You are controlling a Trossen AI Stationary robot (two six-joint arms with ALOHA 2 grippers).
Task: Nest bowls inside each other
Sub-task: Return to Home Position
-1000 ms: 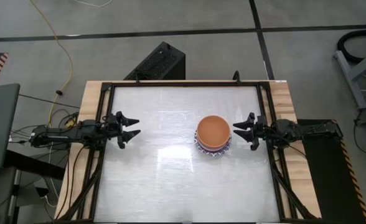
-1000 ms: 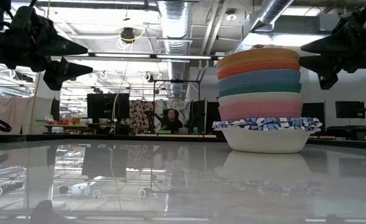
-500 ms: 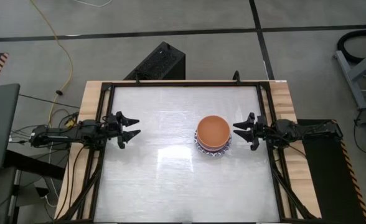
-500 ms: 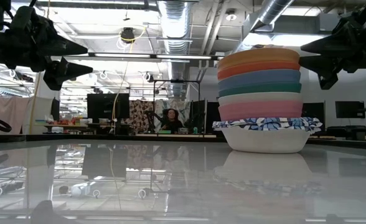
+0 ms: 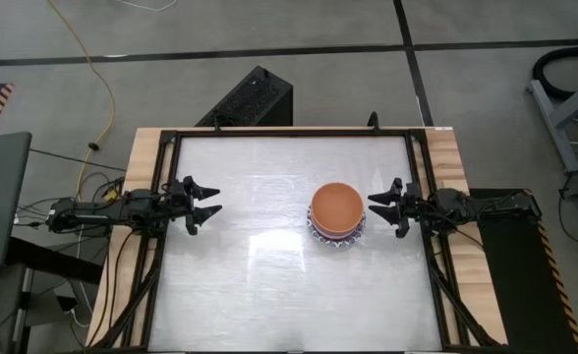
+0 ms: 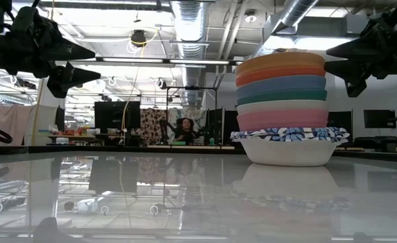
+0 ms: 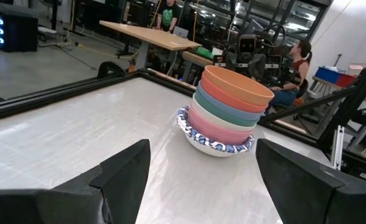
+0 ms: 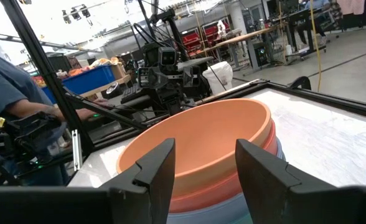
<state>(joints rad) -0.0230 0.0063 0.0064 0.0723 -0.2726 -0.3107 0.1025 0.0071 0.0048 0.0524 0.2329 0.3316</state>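
One nested stack of bowls (image 5: 336,214) sits at 3 o'clock on the bench (image 5: 269,285). My right tool (image 5: 375,206), just beside it, and my left tool (image 5: 210,205), at 9 o'clock, are spread and empty. Only homing is left, I judge: back away without nudging it.

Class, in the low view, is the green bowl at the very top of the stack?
No, a light orange bowl is topmost; the green bowl sits several bowls lower.

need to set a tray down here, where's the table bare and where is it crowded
The table is bare from the left gripper across to the stack of bowls, and from the stack out to the black frame on the two armless sides. It is crowded only on the right: the right gripper, fingers open, hangs close beside the stack's top.
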